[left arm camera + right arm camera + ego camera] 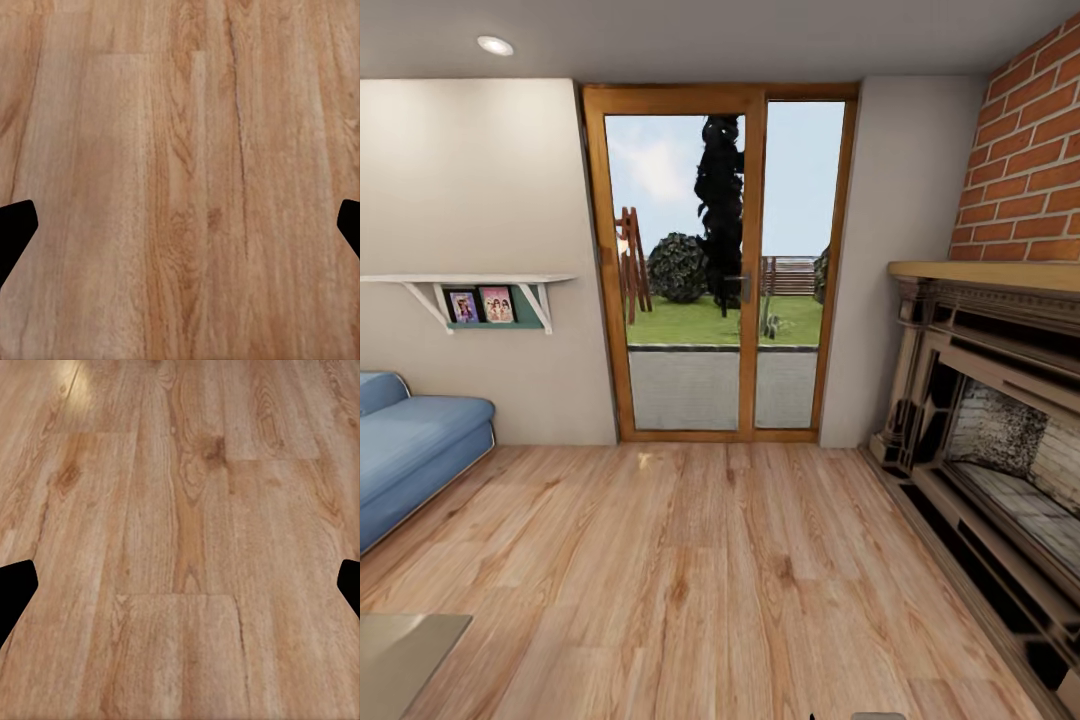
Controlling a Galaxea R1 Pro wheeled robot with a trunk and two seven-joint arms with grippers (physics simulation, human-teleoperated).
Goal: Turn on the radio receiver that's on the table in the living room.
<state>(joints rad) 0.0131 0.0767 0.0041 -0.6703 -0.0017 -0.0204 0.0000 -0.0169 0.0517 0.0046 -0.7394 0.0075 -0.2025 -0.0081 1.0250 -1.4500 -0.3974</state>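
One corner in view: a glossy grey surface (pixel 405 655) shows at the lower left of the head view; the radio receiver cannot be seen on the small part of it that shows.
Room: the living room has a light wood plank floor (pixel 690 570) and beige walls (pixel 470 180).
Sofa: a blue sofa (pixel 410 450) stands at the left edge, beyond the surface and apart from it.
Shelf: a white wall shelf (pixel 470 280) hangs above the sofa, with two small framed photos (pixel 480 305) tucked beneath it.
Door: a wood-framed glass door (pixel 720 265) fills the far wall's middle, with lawn and shrubs outside.
Fireplace: a dark fireplace (pixel 985 430) lines the right side, under a brick wall (pixel 1025 160).
Left claw (pixel 180 225): fingers (pixel 15 232) spread wide apart over bare floor planks, holding nothing.
Right claw (pixel 180 585): fingers (pixel 15 592) likewise spread wide over floor planks, holding nothing.
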